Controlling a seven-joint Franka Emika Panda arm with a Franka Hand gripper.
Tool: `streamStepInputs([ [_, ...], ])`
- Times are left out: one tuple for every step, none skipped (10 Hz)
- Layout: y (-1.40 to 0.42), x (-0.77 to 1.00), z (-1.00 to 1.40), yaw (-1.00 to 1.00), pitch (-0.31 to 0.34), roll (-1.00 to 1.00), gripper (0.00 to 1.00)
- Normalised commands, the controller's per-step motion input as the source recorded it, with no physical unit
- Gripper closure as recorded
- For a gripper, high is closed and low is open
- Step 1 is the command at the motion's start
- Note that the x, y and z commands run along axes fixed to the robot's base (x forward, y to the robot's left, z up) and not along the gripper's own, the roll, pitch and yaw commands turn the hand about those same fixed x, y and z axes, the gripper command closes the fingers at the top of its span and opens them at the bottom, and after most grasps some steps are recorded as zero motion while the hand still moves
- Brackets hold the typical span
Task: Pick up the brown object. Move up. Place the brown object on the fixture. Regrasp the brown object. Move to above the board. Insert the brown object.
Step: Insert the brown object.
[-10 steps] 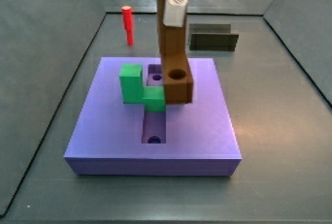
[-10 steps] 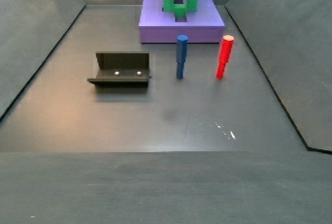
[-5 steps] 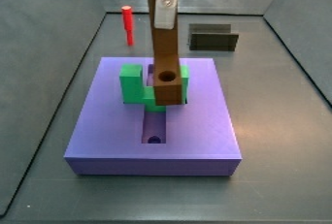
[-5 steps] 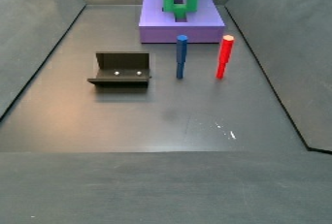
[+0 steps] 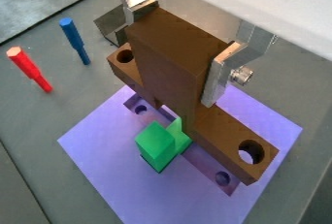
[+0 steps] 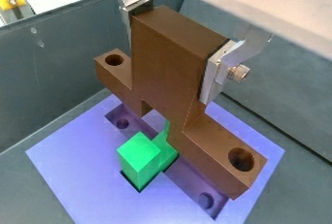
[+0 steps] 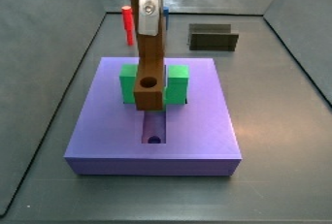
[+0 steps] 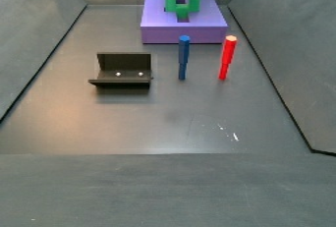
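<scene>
The pincer [image 5: 185,36] pinched the brown object [image 7: 149,58] between its silver plates. In a side view the bar was held level, long axis horizontal, holed ends out, above the green block [image 7: 178,81] at frame centre, over the board [image 7: 195,131]. A wrist view showed the red peg [image 5: 29,68] and blue peg [image 5: 76,40] together; another side view [image 8: 122,71] showed the fixture at middle left.

The hand [image 6: 178,36] grips the brown object [image 6: 176,97] above the green block [image 6: 146,158] on the board [image 6: 78,160].
</scene>
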Motion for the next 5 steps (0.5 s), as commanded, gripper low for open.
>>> streamStepInputs([
  [-0.04, 0.00, -0.09, 0.03, 0.027, 0.05, 1.00],
  [-0.01, 0.00, -0.15, 0.06, 0.046, 0.11, 1.00],
  [-0.01, 0.03, -0.17, 0.00, 0.103, 0.18, 1.00],
  [-0.03, 0.09, -0.18, -0.04, 0.139, 0.17, 1.00],
  [-0.05, 0.09, -0.16, -0.08, 0.133, 0.14, 1.00],
])
